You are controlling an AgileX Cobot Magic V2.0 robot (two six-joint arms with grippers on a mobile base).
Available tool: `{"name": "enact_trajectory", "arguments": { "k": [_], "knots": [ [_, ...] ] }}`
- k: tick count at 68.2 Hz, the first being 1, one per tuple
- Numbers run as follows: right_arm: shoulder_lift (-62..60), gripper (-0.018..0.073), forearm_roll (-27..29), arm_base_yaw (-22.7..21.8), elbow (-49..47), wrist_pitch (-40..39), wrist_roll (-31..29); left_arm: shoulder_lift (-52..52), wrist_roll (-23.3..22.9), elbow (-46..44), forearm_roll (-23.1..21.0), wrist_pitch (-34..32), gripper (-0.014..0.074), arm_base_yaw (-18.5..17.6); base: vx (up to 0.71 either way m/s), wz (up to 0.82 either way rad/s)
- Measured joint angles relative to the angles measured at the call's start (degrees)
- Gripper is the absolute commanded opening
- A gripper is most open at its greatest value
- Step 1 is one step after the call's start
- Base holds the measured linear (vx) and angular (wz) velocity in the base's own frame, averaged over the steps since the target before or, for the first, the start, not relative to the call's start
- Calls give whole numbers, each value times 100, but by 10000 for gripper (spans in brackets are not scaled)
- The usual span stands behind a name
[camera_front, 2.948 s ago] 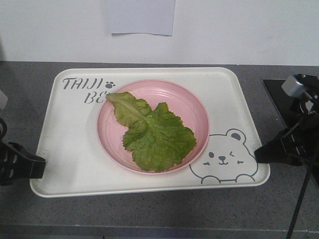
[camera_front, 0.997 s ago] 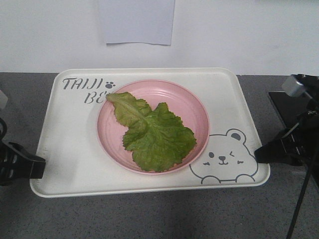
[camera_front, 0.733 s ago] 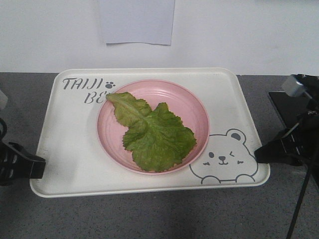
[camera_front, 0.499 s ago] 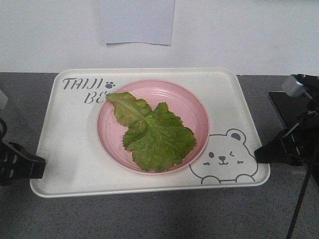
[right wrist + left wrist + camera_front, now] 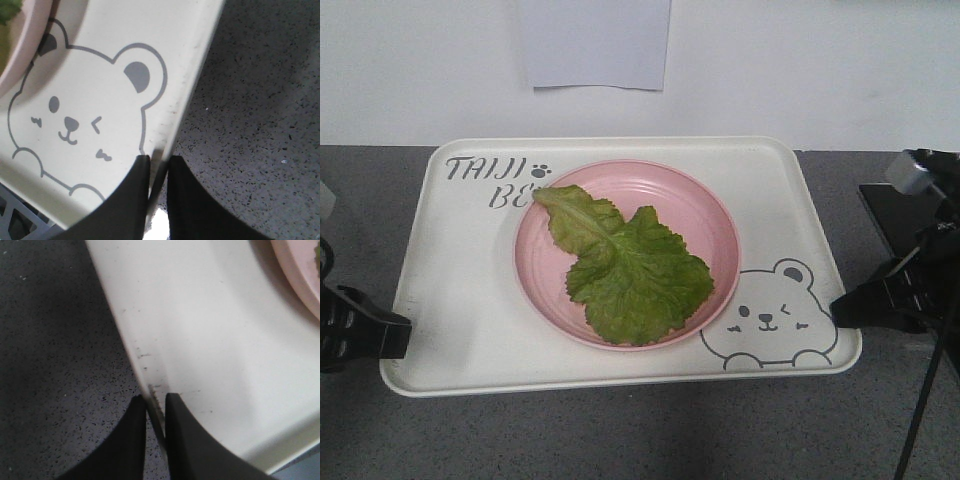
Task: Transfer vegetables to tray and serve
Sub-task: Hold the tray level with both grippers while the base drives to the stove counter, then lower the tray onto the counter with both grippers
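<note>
The vegetables are one green crinkled lettuce leaf (image 5: 630,270) lying on a round pink plate (image 5: 710,215). The plate stands in the middle of the cream-white tray (image 5: 460,260) with the bear drawing. My left gripper (image 5: 400,335) is shut on the tray's left rim near the front corner. In the left wrist view its black fingers (image 5: 135,440) pinch the thin rim of the tray (image 5: 200,330). My right gripper (image 5: 838,305) is shut on the right rim beside the bear. In the right wrist view the rim of the tray (image 5: 100,60) sits between the jaws.
The tray is over a grey speckled counter (image 5: 620,440). A white wall with a paper sheet (image 5: 595,45) rises behind it. A black flat object (image 5: 895,215) lies at the right, behind my right arm, and a cable (image 5: 920,400) hangs there.
Since the earliest picture the counter's back edge, the paper and the black object have dropped in the view, while tray and grippers kept their place. Over the last second nothing has moved.
</note>
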Motion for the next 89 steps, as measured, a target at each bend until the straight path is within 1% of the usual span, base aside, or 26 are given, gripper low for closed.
{"name": "enact_trajectory", "arguments": {
  "k": [12,24,40,50,60,71,89],
  "knots": [
    [0,-4,-5,0,0,33,58,0,0,0,0,-10,-8,0,0,0],
    [34,-4,-116,0,0,124,461,82,6,0,29,-61,-8,0,0,0],
    [441,-4,-342,14,31,193,778,635,31,0,4,-93,-8,-17,0,0],
    [719,-4,-401,14,275,137,825,1068,127,0,-17,-145,-8,-17,0,0],
    [1005,-4,-481,25,519,-88,839,1447,190,0,-70,-216,-8,-17,0,0],
    [1231,-4,-615,30,595,-384,816,1835,201,0,-155,-314,-8,-46,0,0],
    [1331,-4,-768,44,601,-444,816,2312,213,0,-208,-257,-8,-46,0,0]
  ]
}}
